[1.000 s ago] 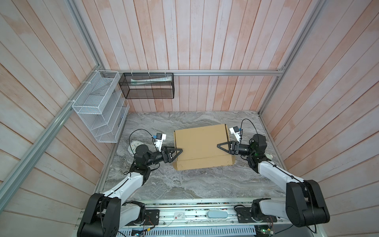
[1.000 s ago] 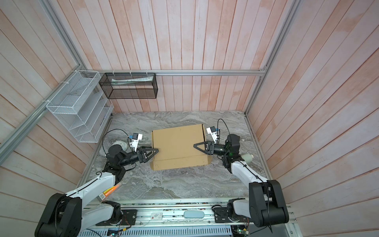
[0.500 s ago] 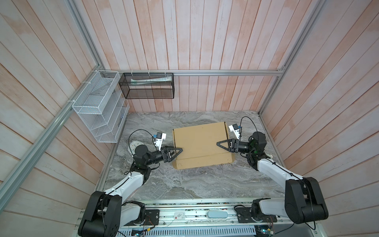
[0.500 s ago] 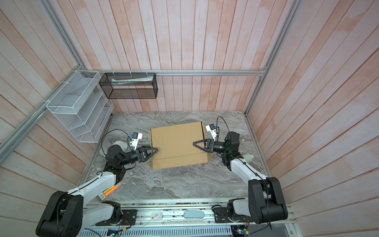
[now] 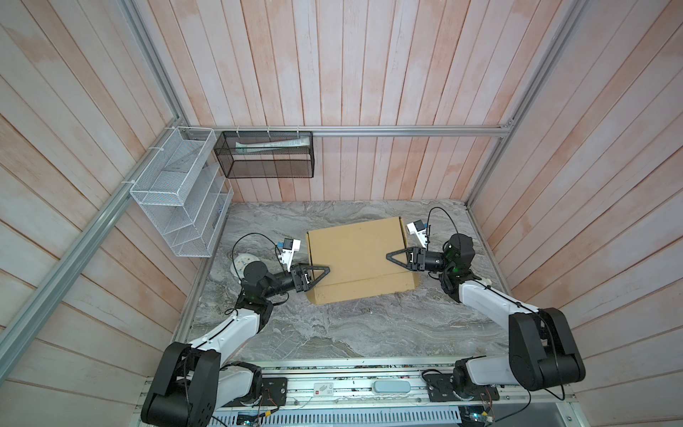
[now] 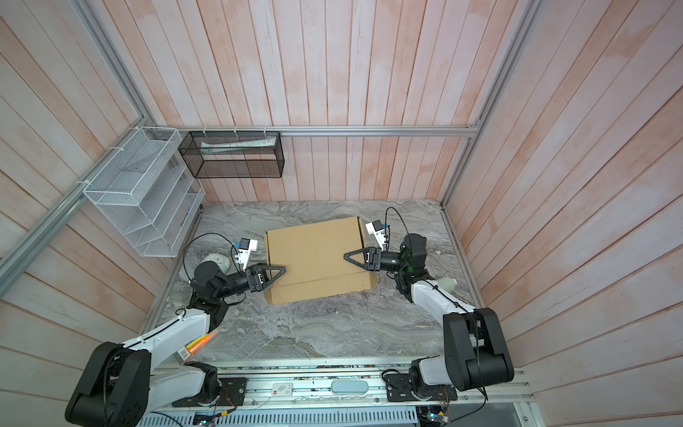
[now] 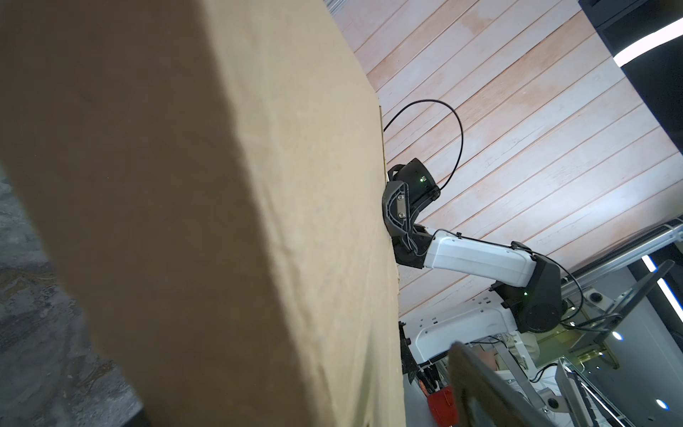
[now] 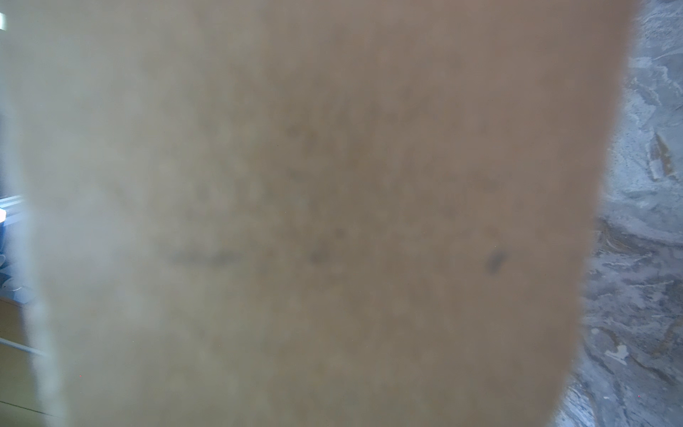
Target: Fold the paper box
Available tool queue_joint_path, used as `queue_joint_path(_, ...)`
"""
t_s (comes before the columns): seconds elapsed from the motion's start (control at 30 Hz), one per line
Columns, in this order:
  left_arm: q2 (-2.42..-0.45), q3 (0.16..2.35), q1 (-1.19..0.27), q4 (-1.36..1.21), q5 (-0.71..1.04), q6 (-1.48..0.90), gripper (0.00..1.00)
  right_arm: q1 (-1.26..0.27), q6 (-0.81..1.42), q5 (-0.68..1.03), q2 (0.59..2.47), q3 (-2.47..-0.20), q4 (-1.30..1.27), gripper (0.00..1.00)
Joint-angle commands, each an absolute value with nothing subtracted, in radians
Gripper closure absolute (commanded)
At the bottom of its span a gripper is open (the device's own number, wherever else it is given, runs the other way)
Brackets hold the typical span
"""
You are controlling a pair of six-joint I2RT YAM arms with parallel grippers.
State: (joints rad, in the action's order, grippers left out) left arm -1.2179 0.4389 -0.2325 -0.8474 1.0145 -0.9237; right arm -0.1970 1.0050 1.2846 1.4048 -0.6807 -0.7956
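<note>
The paper box (image 5: 358, 255) (image 6: 314, 255) is a shut brown cardboard mailer held up off the marble table (image 5: 332, 332) by my right gripper. My left gripper (image 5: 327, 268) (image 6: 282, 269) reaches over the box's left end, jaws wide. In the left wrist view the box (image 7: 184, 185) fills the space between them, and one blurred finger (image 7: 476, 380) stands a little off the lid. My right gripper (image 5: 388, 256) (image 6: 346, 256) has its upper finger flat on the lid at the right end. Its lower finger is hidden. Cardboard (image 8: 332, 185) covers nearly the whole right wrist view.
A white wire rack (image 5: 181, 196) hangs on the left wall and a black mesh basket (image 5: 264, 155) on the back wall. A white round object (image 5: 240, 264) lies behind my left wrist. The metal rail (image 5: 351, 384) runs along the front edge.
The box has shifted slightly to the left and away from the front, and my right gripper has moved with it. The left gripper has stayed about where it was.
</note>
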Motion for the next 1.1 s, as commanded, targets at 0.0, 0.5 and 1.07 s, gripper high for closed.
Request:
queue_joint_path(0.0,-1.232,0.439,-0.248,-0.921,1.039,-0.941,0.05,-0.205,1.006,1.269,1.426,-0.713,-0.840,0.51)
queue_joint_path(0.5,-1.269,0.454,-0.277,-0.992,1.034,-0.989,0.08,-0.245,1.005,1.247,1.482,-0.741,-0.854,0.52)
queue_joint_path(1.07,-1.244,0.469,-0.280,-0.989,1.038,-1.004,0.22,-0.313,0.971,1.201,1.499,-0.776,-0.819,0.52)
